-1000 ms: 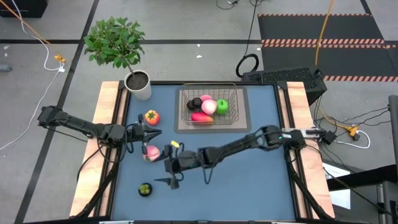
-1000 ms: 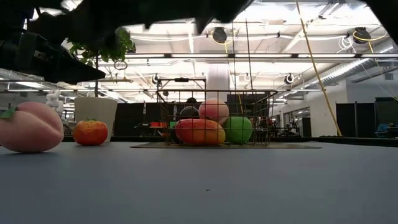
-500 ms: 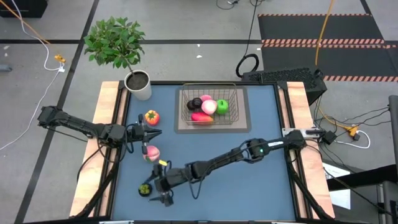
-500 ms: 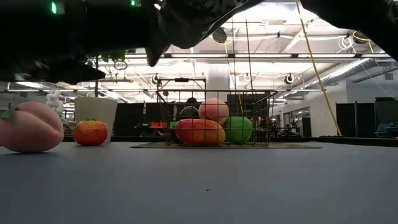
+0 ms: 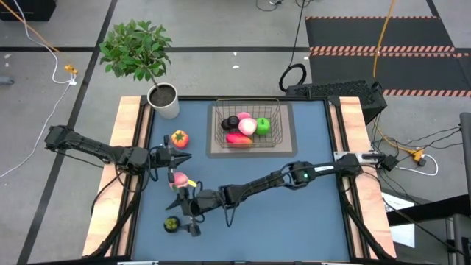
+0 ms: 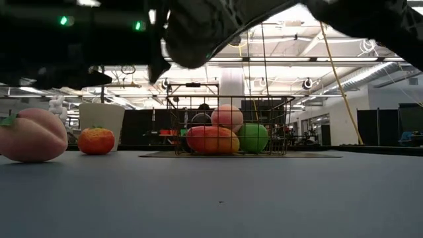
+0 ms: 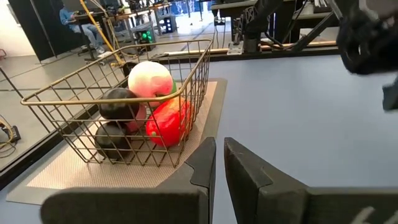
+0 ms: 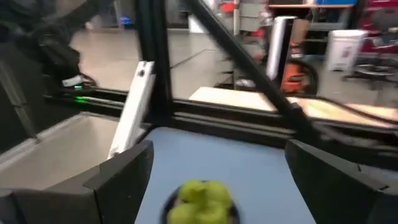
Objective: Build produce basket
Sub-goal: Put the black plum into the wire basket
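Note:
The wire basket (image 5: 247, 126) stands on a brown mat at the far middle of the table and holds a green apple (image 5: 263, 126), a pink peach, a red oval and dark round ones; it also shows in the left wrist view (image 7: 124, 118). An orange-red fruit with a green top (image 5: 179, 138) and a pink peach (image 5: 178, 179) lie on the table at the left. A small lumpy green piece on a dark base (image 5: 171, 224) sits near the front left. My right gripper (image 8: 217, 186) is open, with its fingers on either side of that piece (image 8: 200, 200), apart from it. My left gripper (image 7: 219, 163) is shut and empty between the two loose fruits.
A white pot with a leafy plant (image 5: 163, 99) stands at the table's far left corner. Wooden rails (image 5: 125, 147) run along the left and right edges. My right arm (image 5: 287, 177) lies slanting across the table's middle. Blue table (image 5: 294, 221) shows at the near right.
My right gripper has gone toward the table's left and near edges, to the small green piece, and stays open. My right arm now stretches farther across the table. My left gripper and the fruits have kept still.

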`<act>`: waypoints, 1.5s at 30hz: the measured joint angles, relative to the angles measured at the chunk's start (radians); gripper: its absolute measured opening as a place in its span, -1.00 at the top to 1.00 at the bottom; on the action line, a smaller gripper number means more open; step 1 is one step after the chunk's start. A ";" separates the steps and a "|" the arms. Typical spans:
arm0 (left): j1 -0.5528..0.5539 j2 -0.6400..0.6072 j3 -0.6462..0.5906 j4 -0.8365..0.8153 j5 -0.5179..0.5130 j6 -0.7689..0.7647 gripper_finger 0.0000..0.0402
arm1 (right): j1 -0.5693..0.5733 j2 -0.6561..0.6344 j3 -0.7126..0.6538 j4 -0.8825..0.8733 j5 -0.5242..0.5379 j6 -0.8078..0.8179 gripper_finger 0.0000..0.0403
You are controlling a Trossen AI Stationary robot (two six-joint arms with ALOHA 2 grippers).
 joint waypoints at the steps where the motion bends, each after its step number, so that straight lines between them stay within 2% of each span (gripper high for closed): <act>1: 0.000 0.000 0.000 0.000 0.000 0.000 0.81 | 0.002 0.017 0.017 -0.008 -0.022 0.008 -0.78; 6: 0.000 0.000 0.000 0.001 0.000 0.000 0.81 | 0.030 0.110 0.134 -0.087 -0.053 -0.025 -0.78; 11: 0.000 0.000 0.000 0.005 0.000 0.000 0.81 | 0.026 0.119 0.130 -0.066 0.002 -0.025 -0.78; 18: 0.000 0.000 0.000 0.002 0.000 0.000 0.81 | -0.014 0.117 0.129 -0.128 0.005 -0.020 -0.78; 23: 0.000 0.000 0.000 0.002 0.000 0.000 0.81 | -0.014 0.120 0.129 -0.163 -0.003 -0.025 -0.64; 31: 0.000 0.000 0.000 0.001 0.000 0.000 0.81 | -0.005 0.117 0.129 -0.140 -0.018 -0.049 -0.40; 38: 0.000 0.000 0.000 0.001 0.000 0.000 0.81 | -0.010 0.117 0.128 0.043 0.004 -0.095 -0.39; 45: 0.000 0.000 0.000 0.001 0.000 0.000 0.81 | -0.010 0.117 0.128 0.025 0.001 -0.135 -0.35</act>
